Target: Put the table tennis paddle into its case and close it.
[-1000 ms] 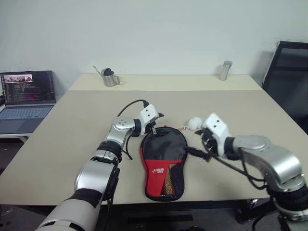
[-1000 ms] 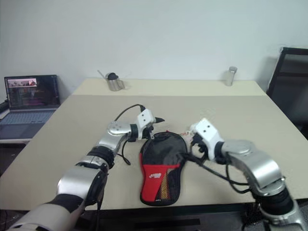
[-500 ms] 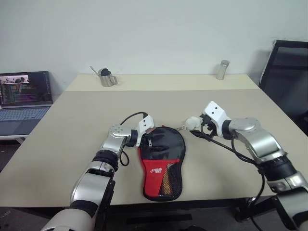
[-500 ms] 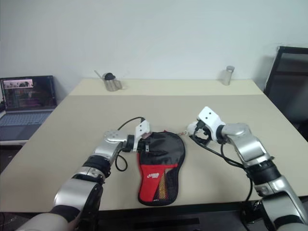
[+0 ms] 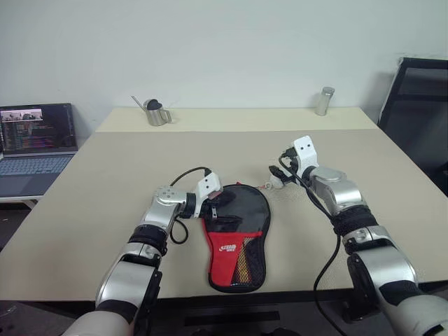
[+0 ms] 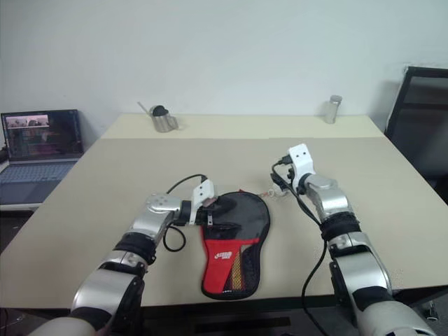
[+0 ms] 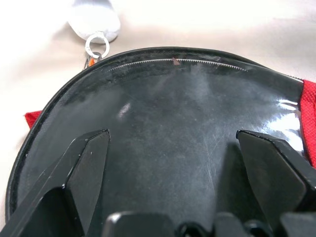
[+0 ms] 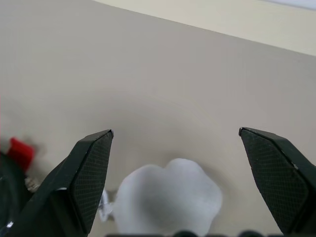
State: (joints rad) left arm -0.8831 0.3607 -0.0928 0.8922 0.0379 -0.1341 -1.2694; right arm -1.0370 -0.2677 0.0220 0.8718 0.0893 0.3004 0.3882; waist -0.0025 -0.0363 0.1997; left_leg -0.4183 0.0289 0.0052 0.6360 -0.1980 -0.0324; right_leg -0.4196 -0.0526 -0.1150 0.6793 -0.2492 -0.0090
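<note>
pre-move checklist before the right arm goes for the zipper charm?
1. Case flat on the table: ok.
2. Paddle inside the case: cannot tell; only the shiny black top and red lower panel are visible.
3. Zipper fully closed: cannot tell; the teeth line looks shut along the top edge, the rest is hidden.
4. Left gripper open over the case's round end, jaws spread: ok.
5. Right gripper open, jaws either side of the white charm: ok.
6. Charm joined by a ring to the case's edge: ok.

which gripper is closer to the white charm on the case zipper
Right. The right gripper hovers open directly over the white charm; the left gripper is across the case, over its black round end.
</note>
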